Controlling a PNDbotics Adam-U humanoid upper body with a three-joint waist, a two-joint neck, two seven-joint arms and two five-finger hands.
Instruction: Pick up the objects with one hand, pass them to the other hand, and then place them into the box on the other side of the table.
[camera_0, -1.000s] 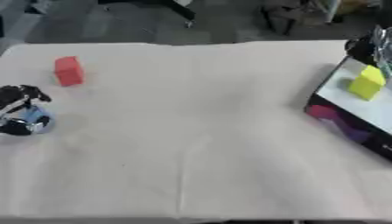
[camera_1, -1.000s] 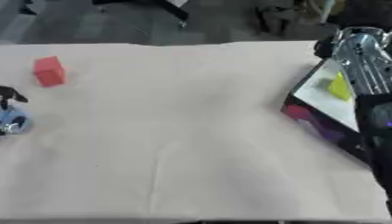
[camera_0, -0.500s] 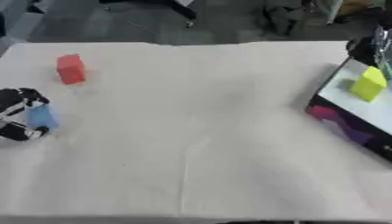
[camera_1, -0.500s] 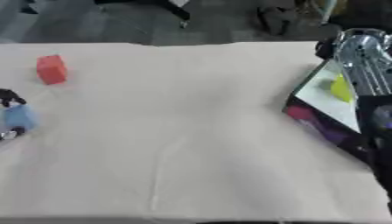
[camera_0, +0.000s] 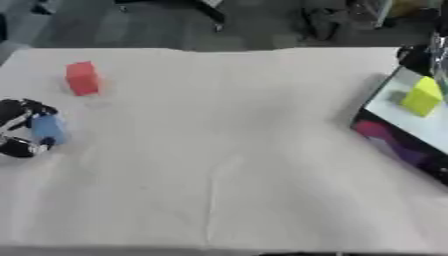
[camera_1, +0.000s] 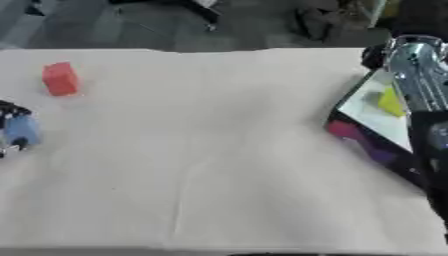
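Left hand (camera_0: 19, 129) is at the left edge of the frame, fingers curled around a small blue block (camera_0: 45, 128), so the pickup looks done or close to it. I can't tell if the block is off the counter (camera_0: 227, 150) or just resting on it. The hand sits way out at the edge, which makes sense if that's where the block lay.

Red block (camera_0: 82, 78) is in the upper left, near the hand but not touching it, standing alone on the cloth. My guess is it's next in line.

Over on the right side is the box (camera_0: 398, 132), tilted toward the middle with its white inside facing up and a yellow block (camera_0: 423, 96) already lying in it. The purple stuff along its lower edge looks like printing on the box wall, hard to say more.

Right arm (camera_1: 418, 82) hangs over the box in the right eye view, silver and black, but I can't tell what that hand's fingers are doing. It's well apart from the left hand, with the whole middle of the counter between them, so the handoff isn't set up yet. Both would need to come toward the center for the pass.
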